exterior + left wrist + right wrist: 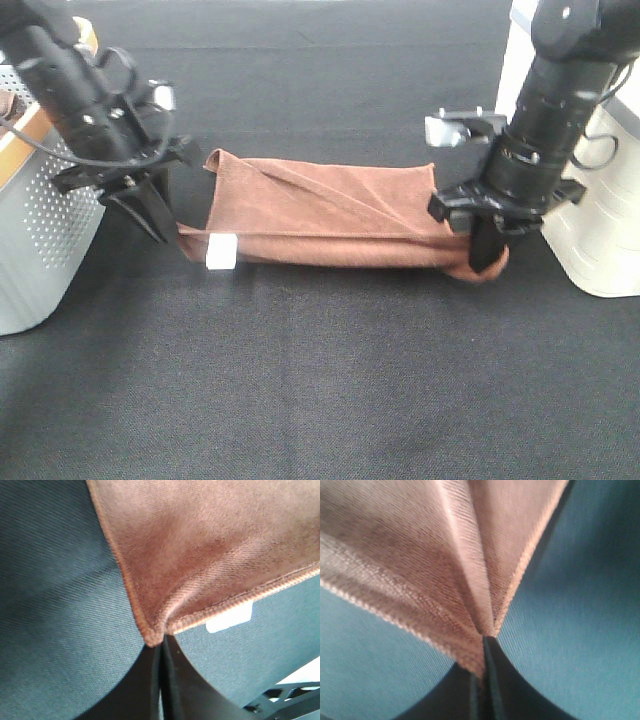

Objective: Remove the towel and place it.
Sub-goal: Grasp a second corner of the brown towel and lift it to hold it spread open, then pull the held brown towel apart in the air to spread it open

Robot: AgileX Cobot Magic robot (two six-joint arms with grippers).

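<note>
One towel (320, 215) lies stretched left to right across the middle of the black tabletop (320, 380). It is reddish-brown and folded over on itself into a long band, with a diagonal crease running across its upper layer. One small white tag (220, 250) sits on its near-left corner.

Two arms hold it, one at each end. The left gripper (166, 234) comes down at the towel's left end. In the left wrist view its two fingers (140, 690) are pressed together on the hemmed corner of the towel (210, 545), and the tag (229, 619) hangs just beside the pinch. The right gripper (486, 262) comes down at the right end. In the right wrist view its two fingers (512, 690) are likewise clamped on a gathered point of cloth (420, 555), which fans out from the grip in folds. From these views I cannot tell whether the towel's middle rests on the tabletop or hangs just above it.

Two containers stand at the sides, well apart from each other. One is a grey perforated bin (40, 250) at the left edge, just behind the left arm. The other is a white container (600, 230) at the right edge, close behind the right arm.
</note>
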